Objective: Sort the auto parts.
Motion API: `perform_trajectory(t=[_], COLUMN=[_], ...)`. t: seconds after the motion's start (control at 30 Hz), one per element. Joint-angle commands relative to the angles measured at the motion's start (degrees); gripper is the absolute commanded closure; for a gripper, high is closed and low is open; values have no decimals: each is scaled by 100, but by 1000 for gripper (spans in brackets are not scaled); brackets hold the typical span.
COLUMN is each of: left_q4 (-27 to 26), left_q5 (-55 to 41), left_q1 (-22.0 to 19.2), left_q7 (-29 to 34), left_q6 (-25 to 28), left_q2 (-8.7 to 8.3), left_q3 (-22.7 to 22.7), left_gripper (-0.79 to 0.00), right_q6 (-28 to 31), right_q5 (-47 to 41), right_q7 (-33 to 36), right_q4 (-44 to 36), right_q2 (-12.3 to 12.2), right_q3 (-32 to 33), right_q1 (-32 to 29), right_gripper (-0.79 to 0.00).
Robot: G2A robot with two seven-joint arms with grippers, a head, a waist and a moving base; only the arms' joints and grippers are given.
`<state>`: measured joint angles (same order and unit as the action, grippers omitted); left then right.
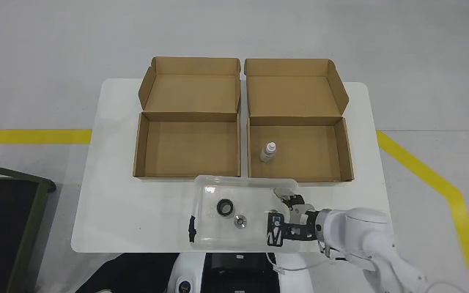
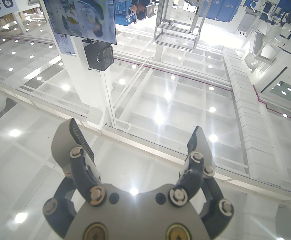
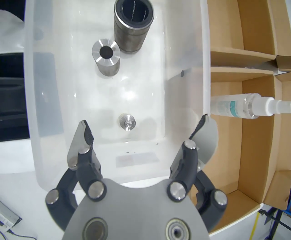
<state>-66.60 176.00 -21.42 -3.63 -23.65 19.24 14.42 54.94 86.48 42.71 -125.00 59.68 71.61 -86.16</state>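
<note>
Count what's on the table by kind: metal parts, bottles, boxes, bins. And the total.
Metal parts: 3 (dark sleeve, silver cylinder, small silver piece)
Spray bottle: 1
Cardboard boxes: 2 (left box, right box)
Clear bin: 1
Total: 7

No legible text recorded: the small bottle [image 3: 236,106] in the right cardboard box [image 1: 346,155] bears a white label with teal print too fine to read, and the white lettering on the far-off blue panels [image 2: 224,10] cannot be made out.

Open floor surrounds the small plug [image 3: 126,122]; clear bin [image 3: 205,68] walls flank it.
</note>
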Motion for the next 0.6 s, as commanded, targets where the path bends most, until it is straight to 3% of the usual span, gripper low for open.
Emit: perform_trajectory(t=[0.0,0.07,0.4,0.57], left_q4=[0,0,0,0], left_q5=[0,0,0,0], left_q1=[0,0,0,0], left_q7=[0,0,0,0], left_q6=[0,0,0,0], left_q2=[0,0,0,0], left_q3=[0,0,0,0], left_gripper=[-785,-785,-785,-785], right_q6=[-49,-68,-138,-239], right_q5=[4,16,123,87], right_q7=[101,189,763,903], right_q4=[21,48,258,386], right_q2=[2,4,35,39], right_q3=[-72,-157,-682,-880], right_q1=[43,108,485,636], right_gripper=[-631,-557,-416,-385])
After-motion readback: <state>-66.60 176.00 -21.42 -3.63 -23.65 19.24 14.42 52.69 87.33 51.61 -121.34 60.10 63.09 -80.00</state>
